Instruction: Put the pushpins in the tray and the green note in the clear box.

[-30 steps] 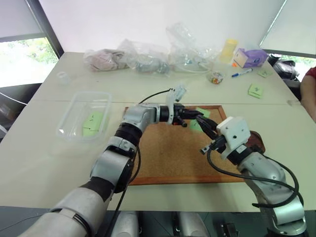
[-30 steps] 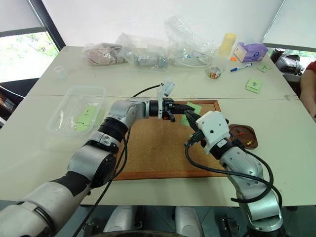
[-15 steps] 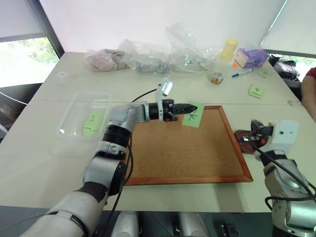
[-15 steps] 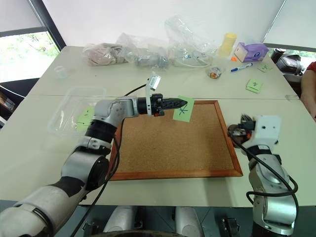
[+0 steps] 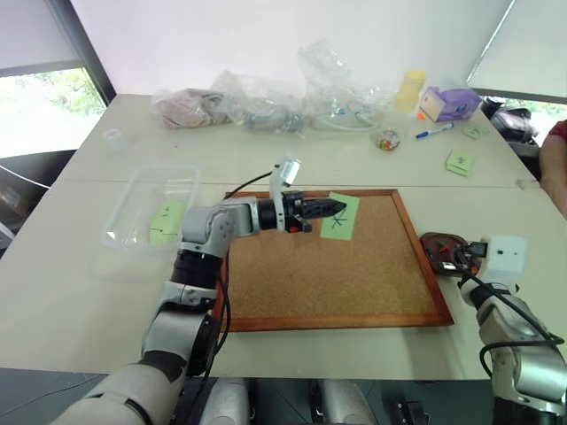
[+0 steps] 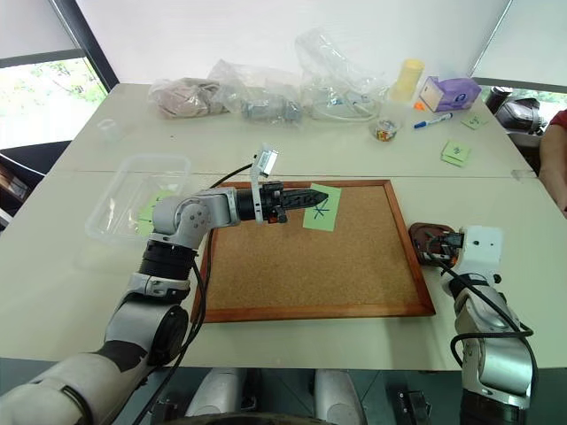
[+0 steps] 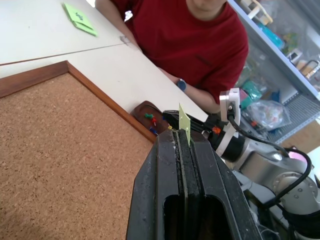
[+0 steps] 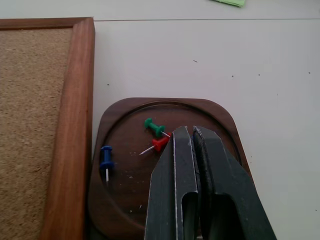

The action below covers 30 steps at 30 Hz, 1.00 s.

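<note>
Pale green note (image 5: 339,216) (black X scribble), pinched edgewise.

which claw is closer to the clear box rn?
Left. The left claw holds the green note over the cork board, next to the clear box; the right claw is over the tray, far side.

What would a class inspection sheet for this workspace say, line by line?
Surface: pale table with cork board.
Job's things: green note pinched in shut left hand; pushpins in tray; clear box holds other green notes.
Clutter: plastic bags, marker, spare notes.
Hands: right hand shut over the tray.
Cables: black cable along left arm.
Surroundings: person in red shirt.
</note>
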### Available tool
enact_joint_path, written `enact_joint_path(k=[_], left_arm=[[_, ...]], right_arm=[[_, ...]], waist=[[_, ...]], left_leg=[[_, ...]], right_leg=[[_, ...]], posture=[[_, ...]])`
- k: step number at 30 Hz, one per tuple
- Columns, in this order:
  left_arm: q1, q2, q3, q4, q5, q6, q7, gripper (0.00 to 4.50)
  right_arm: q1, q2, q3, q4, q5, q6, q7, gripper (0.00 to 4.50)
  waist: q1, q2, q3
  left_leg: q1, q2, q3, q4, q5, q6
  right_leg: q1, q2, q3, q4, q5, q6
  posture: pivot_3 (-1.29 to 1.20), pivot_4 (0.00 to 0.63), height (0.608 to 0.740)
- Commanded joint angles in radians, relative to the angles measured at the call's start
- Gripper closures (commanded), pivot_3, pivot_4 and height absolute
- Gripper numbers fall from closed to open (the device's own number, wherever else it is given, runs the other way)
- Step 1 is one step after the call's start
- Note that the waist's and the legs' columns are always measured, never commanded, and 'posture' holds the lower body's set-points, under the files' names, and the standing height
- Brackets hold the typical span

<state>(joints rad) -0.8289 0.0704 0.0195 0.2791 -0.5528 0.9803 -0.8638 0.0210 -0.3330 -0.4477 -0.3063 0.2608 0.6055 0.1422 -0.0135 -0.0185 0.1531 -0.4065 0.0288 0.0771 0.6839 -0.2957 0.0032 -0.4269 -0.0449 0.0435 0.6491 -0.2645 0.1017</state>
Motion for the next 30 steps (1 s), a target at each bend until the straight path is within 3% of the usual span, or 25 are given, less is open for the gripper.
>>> enact_joint_path(k=[1, 8, 21, 25, 30], left_arm=[[-0.021, -0.009, 0.029, -0.03, -0.051, 0.007, 0.011, 4.5], [-0.019, -0.005, 0.017, -0.036, -0.07, 0.002, 0.022, 4.5], [-0.056, 0.05, 0.09, -0.078, -0.103, -0.019, 0.091, 4.5], [-0.101, 0.184, 0.127, -0.115, -0.062, -0.048, 0.144, 4.5], [-0.127, 0.421, 0.122, -0.111, 0.027, -0.044, 0.179, 4.5]], right_arm=[[-0.015, 0.005, -0.03, -0.019, 0.034, 0.009, -0.009, 3.64], [-0.007, 0.004, -0.026, -0.032, 0.048, 0.02, -0.028, 0.09], [0.005, 0.0, -0.048, -0.21, 0.095, -0.146, 0.0, 0.03], [-0.01, -0.07, 0.023, -0.319, 0.11, -0.133, 0.078, 0.03], [-0.102, -0.115, 0.208, -0.44, 0.309, 0.047, 0.188, 0.03]], waist=[[0.0, 0.0, 0.0], [0.0, 0.0, 0.0], [-0.001, 0.0, 0.0], [-0.007, 0.0, 0.0], [-0.007, 0.0, 0.0]], left_leg=[[0.0, 0.0, 0.0, 0.0, 0.0, 0.0], [0.0, 0.0, 0.0, 0.0, 0.0, 0.0], [0.0, 0.0, 0.0, 0.0, 0.0, 0.0], [0.0, 0.0, 0.0, 0.0, 0.0, 0.0], [0.001, 0.002, 0.0, -0.001, 0.0, -0.001]], right_leg=[[0.0, 0.0, 0.0, 0.0, 0.0, 0.0], [0.0, 0.0, 0.0, 0.0, 0.0, 0.0], [0.0, 0.0, 0.0, 0.0, 0.0, 0.0], [0.0, 0.001, 0.0, 0.0, 0.0, 0.0], [0.0, 0.002, 0.0, 0.001, 0.0, 0.0]], posture=[[0.0, 0.15, 0.737], [0.0, 0.15, 0.737], [0.0, 0.15, 0.737], [0.0, 0.15, 0.737], [0.0, 0.15, 0.737]])
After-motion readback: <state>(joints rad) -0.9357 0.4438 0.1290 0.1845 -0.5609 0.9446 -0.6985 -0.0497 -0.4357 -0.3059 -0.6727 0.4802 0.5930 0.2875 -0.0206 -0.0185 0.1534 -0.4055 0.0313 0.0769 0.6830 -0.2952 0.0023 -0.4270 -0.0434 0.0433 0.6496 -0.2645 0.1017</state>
